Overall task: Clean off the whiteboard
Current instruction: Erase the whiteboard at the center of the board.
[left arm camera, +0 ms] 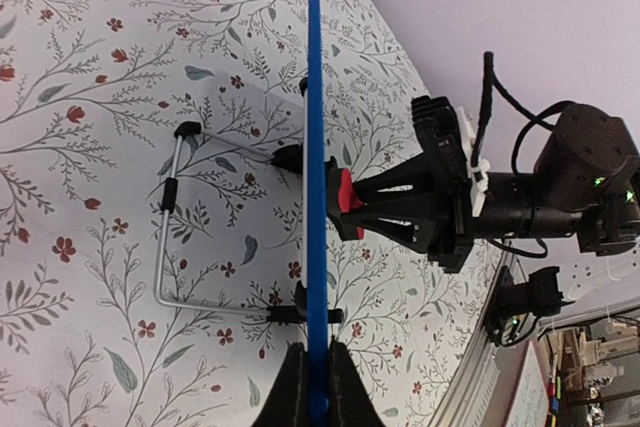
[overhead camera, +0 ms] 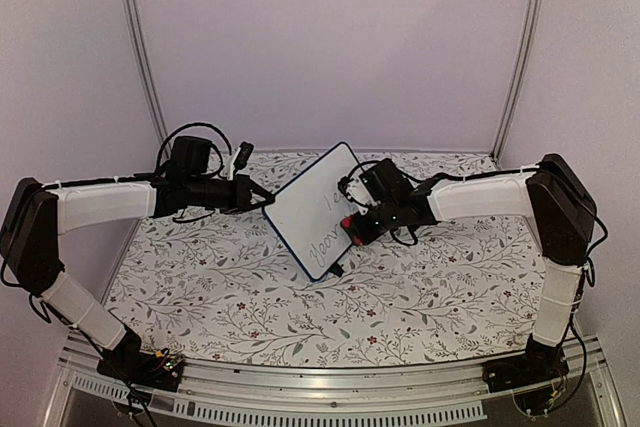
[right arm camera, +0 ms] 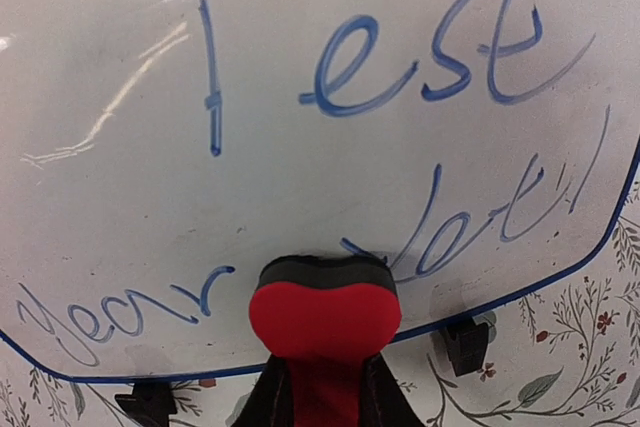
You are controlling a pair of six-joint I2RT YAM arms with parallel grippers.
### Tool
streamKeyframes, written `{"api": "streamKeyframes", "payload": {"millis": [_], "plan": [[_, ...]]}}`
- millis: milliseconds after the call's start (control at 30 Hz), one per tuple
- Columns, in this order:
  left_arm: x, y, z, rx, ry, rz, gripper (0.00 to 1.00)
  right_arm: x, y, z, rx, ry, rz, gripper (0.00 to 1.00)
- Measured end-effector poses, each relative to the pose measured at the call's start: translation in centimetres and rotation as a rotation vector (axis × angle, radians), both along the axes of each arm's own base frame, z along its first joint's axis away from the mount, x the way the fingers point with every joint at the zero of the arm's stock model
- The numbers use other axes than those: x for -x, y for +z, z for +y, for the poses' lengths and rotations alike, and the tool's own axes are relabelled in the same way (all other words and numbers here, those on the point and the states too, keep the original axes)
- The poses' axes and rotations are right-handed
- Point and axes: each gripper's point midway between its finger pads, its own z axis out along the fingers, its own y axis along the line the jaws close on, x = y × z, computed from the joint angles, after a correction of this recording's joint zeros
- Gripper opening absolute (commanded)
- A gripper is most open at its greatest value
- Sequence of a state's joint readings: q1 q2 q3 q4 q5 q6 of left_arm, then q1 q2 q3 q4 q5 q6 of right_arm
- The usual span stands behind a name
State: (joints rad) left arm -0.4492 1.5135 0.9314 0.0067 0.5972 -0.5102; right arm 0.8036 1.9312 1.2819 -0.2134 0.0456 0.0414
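The whiteboard (overhead camera: 312,209) is held tilted over the middle of the desk (overhead camera: 200,292). Its frame is pinched at 9 o'clock by the left end effector (overhead camera: 263,197), closed narrow on the edge. From 3 o'clock the right end effector (overhead camera: 356,227) is clamped on a red eraser (right arm camera: 322,312), set against the face near its lower edge, at 6 o'clock in the wrist view. Blue handwriting (right arm camera: 440,57) is seen across the face, so wiping is judged barely begun. Firm strokes toward 12 o'clock are called for next, with the board braced against the push.

Whiteboard (right arm camera: 120,197) top cut off at frame edge; red eraser (right arm camera: 325,322) covers part of lower writing.
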Motion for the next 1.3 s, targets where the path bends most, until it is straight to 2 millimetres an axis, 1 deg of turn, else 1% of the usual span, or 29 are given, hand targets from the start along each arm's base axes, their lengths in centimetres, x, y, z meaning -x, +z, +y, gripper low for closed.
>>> {"api": "streamKeyframes", "payload": {"millis": [100,167,233,300,367,400,467,567,700,967,1167,1300], "plan": [[0.0,0.1,0.0,0.002,-0.001,-0.002,0.05,-0.5,1.2,0.7,-0.015,0.006,-0.007,0.05],[0.0,0.1,0.0,0.002,-0.001,-0.002,0.05,-1.3,2.7,1.7,-0.043,0.012,-0.028,0.05],[0.0,0.1,0.0,0.002,-0.002,-0.002,0.05,-2.4,4.9,3.0,-0.080,0.020,-0.065,0.05],[0.0,0.1,0.0,0.003,-0.002,-0.002,0.05,-3.1,6.5,3.8,-0.108,0.025,-0.094,0.05],[0.0,0.1,0.0,0.002,-0.002,-0.002,0.05,-3.6,7.6,4.3,-0.123,0.028,-0.114,0.05],[0.0,0.1,0.0,0.003,-0.002,-0.002,0.05,-3.8,7.8,4.5,-0.126,0.028,-0.118,0.05],[0.0,0.1,0.0,0.002,-0.002,-0.002,0.05,-4.0,7.7,4.7,-0.124,0.030,-0.118,0.05],[0.0,0.0,0.0,-0.001,0.003,0.000,0.05,-3.8,6.4,4.5,-0.102,0.030,-0.097,0.05],[-0.1,-0.1,0.2,-0.003,0.006,0.003,0.05,-3.5,5.4,4.2,-0.095,0.030,-0.090,0.04],[0.0,-0.1,0.1,-0.001,0.005,0.005,0.05,-1.5,2.4,2.1,-0.045,0.029,-0.037,0.04],[0.0,-0.1,0.1,0.001,0.004,0.005,0.05,-1.2,2.0,1.8,-0.040,0.027,-0.029,0.05],[0.0,-0.1,0.1,0.003,0.002,0.004,0.05,-1.2,2.5,1.9,-0.036,0.028,-0.026,0.05]]}}
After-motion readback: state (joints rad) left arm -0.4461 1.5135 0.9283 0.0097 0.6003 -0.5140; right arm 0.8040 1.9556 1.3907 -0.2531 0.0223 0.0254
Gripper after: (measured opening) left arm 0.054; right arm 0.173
